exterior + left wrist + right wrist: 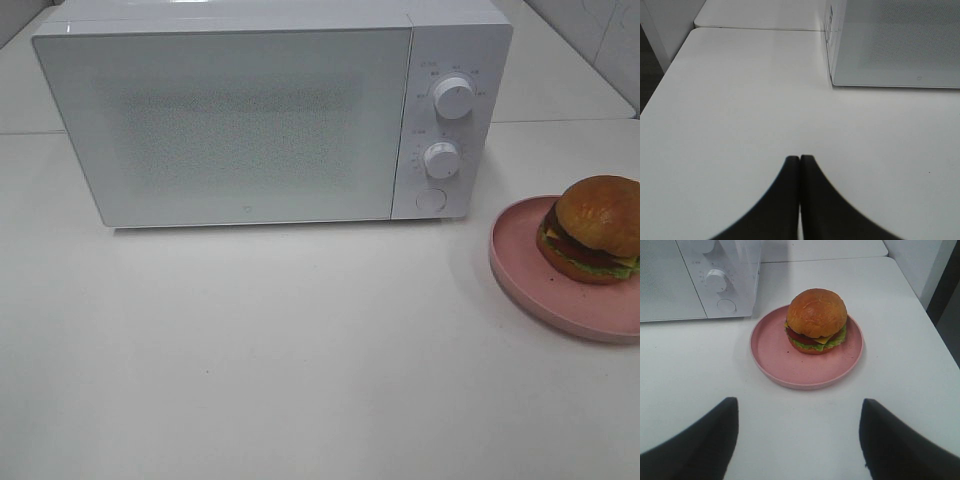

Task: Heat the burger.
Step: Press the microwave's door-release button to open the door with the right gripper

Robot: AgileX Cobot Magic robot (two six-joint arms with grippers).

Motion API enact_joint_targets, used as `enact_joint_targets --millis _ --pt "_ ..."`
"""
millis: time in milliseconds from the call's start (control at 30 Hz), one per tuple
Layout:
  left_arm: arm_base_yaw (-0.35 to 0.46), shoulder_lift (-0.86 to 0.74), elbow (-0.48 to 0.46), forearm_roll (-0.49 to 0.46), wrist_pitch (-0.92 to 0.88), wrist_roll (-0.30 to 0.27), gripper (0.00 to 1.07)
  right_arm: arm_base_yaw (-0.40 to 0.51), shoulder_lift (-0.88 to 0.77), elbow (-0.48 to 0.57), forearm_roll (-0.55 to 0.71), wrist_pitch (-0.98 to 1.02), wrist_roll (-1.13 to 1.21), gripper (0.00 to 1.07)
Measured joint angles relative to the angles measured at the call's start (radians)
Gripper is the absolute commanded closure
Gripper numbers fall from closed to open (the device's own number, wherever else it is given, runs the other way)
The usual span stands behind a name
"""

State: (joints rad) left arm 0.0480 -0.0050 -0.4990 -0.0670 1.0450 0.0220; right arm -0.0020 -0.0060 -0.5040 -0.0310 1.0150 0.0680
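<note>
Over white table (740,100), left end effector (800,161) sits closed; right end effector (799,404) gapes wide, seemingly empty.

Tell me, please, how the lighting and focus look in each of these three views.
Exterior high: soft, even light, a faint shadow under the microwave. Left wrist: the left gripper, jaws together, is a dark blurred silhouette. Right wrist: the burger is sharp with mild sheen on its bun; the right gripper is blurred.
</note>
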Motion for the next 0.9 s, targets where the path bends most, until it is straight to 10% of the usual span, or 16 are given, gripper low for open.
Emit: enact_joint_targets --millis 900 --pt "0.0 0.0 0.0 0.0 0.0 0.0 1.07 0.0 0.0 0.0 0.0 0.0 0.0 0.41"
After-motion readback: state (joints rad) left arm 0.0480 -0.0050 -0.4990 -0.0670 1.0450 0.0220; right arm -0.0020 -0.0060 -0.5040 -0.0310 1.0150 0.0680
